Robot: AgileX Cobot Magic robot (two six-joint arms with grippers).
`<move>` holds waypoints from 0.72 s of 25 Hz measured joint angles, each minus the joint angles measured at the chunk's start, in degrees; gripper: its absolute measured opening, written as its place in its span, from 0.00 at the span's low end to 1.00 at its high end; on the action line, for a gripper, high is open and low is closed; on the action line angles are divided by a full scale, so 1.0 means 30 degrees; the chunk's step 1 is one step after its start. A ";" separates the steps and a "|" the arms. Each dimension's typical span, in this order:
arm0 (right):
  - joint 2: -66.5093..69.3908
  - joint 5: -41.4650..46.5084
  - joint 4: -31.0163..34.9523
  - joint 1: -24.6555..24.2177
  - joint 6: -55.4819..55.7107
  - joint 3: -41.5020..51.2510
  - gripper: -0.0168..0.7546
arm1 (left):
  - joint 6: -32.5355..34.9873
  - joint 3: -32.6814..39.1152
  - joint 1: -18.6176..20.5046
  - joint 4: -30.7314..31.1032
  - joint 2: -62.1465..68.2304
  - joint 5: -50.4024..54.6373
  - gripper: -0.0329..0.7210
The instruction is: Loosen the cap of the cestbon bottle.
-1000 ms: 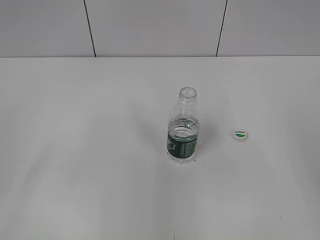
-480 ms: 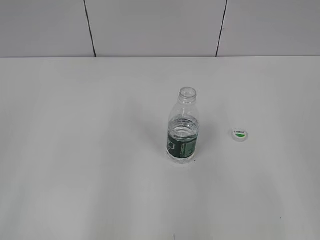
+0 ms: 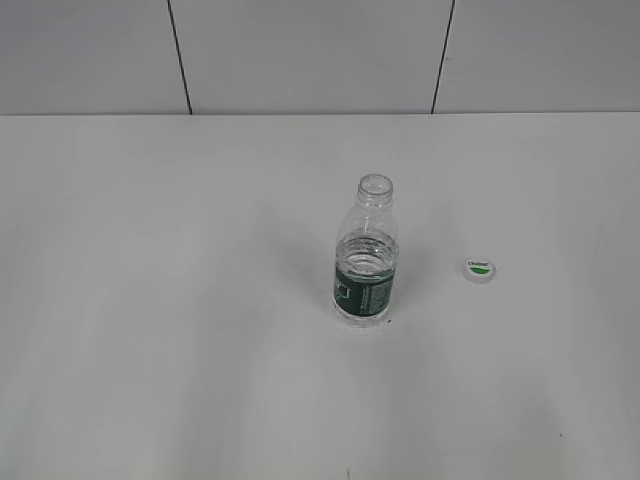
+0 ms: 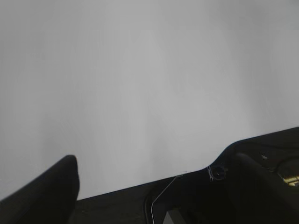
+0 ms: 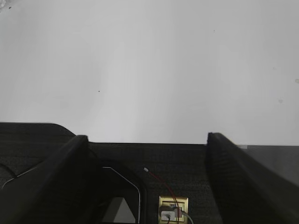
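Observation:
The cestbon bottle (image 3: 366,262) stands upright near the middle of the white table, clear with a dark green label band and some water inside. Its threaded neck is bare and open. The cap (image 3: 480,269) lies flat on the table to the right of the bottle, logo side up, apart from it. Neither gripper shows in the exterior view. In the left wrist view my left gripper (image 4: 156,161) is open and empty over bare table. In the right wrist view my right gripper (image 5: 147,137) is open and empty at the table's near edge. The right wrist view shows a bit of the bottle's base at its top left corner; neither wrist view shows the cap.
The white table (image 3: 180,300) reaches back to a tiled wall (image 3: 300,50) with dark seams. The right wrist view shows the table's front edge (image 5: 149,143) and dark robot base parts below it.

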 joint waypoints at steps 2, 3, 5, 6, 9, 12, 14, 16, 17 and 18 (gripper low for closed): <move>-0.0384 0.0000 0.0016 0.0000 0.0004 0.0000 0.78 | 0.0000 0.0088 0.0000 -0.0104 -0.0851 -0.0110 0.83; -0.0563 0.0000 0.0016 0.0000 0.0004 0.0000 0.78 | 0.0000 0.0111 0.0000 -0.0148 -0.1449 -0.0184 0.83; -0.0836 0.0006 0.0016 0.0000 0.0022 0.0000 0.78 | 0.0000 0.0151 0.0000 -0.0204 -0.2870 -0.0270 0.83; -0.0994 0.0006 0.0022 0.0000 0.0022 0.0000 0.78 | 0.0000 0.0157 0.0000 -0.0204 -0.3529 -0.0266 0.83; -0.1437 0.0021 0.0059 0.0000 0.0022 0.0015 0.78 | -0.0014 0.0222 0.0000 -0.0134 -0.5800 -0.0229 0.83; -0.1918 0.0021 0.0073 0.0000 0.0022 0.0015 0.78 | -0.0106 0.0304 0.0000 -0.0063 -0.7632 -0.0229 0.83; -0.2378 0.0021 0.0073 0.0000 0.0022 0.0032 0.78 | -0.0392 0.0340 0.0000 0.0022 -0.8475 -0.0223 0.83; -0.2827 0.0021 0.0073 0.0000 0.0022 0.0021 0.78 | -0.0621 0.0356 0.0000 0.0307 -0.8948 -0.0188 0.82; -0.3087 0.0021 0.0073 0.0000 0.0022 0.0021 0.78 | -0.0763 0.0356 0.0000 0.0388 -0.9029 -0.0188 0.82; -0.3381 0.0021 0.0073 0.0000 0.0022 0.0021 0.78 | -0.0812 0.0356 0.0000 0.0415 -0.9100 -0.0170 0.82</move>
